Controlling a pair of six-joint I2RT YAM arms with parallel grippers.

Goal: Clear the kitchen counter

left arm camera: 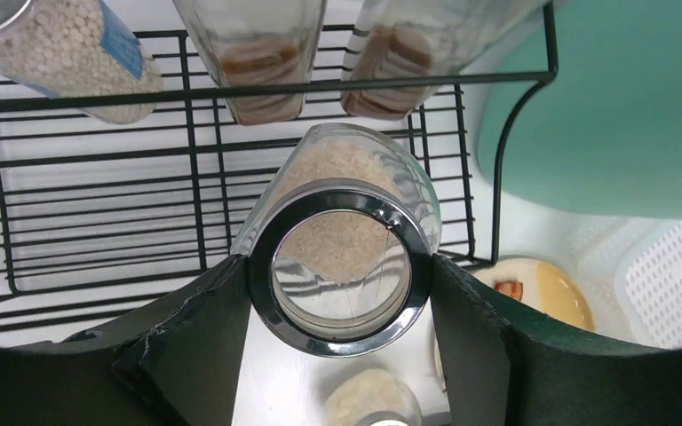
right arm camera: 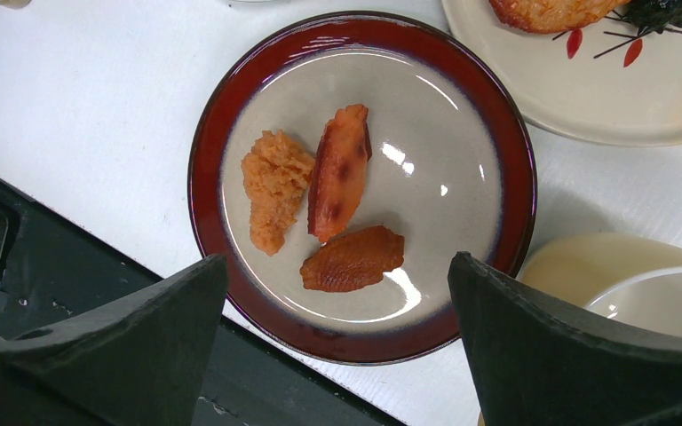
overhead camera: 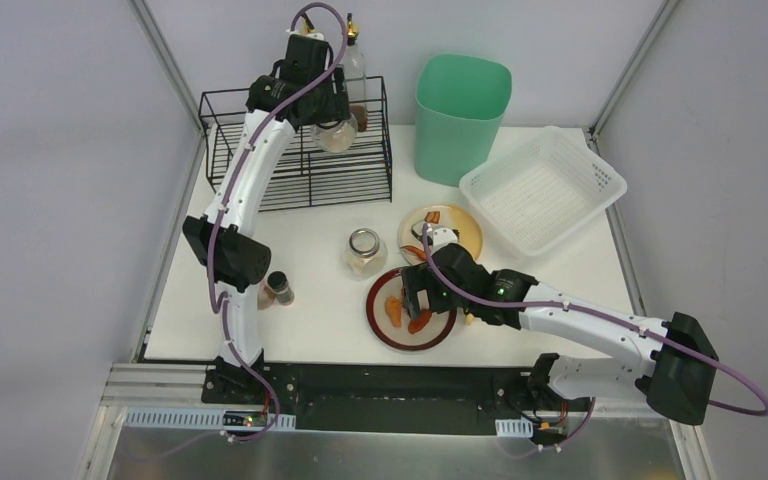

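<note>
Clamping a grain jar [left arm camera: 346, 177], left tool [left arm camera: 339, 266] hangs over the rack [left arm camera: 98, 160]; right tool [right arm camera: 337, 262] gapes above red-rimmed plate [right arm camera: 204, 160].

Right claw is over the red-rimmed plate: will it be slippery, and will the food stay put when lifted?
The plate shows glossy glare, so it is probably slick, rigid and breakable. The three food pieces lie loose and may slide if it tilts. It sits flat on the counter, so the rim likely offers little to pinch.

lab test cell, grey panel walls [overhead camera: 50, 150], metal rails [overhead camera: 165, 60], mock kitchen counter [overhead camera: 320, 320]
</note>
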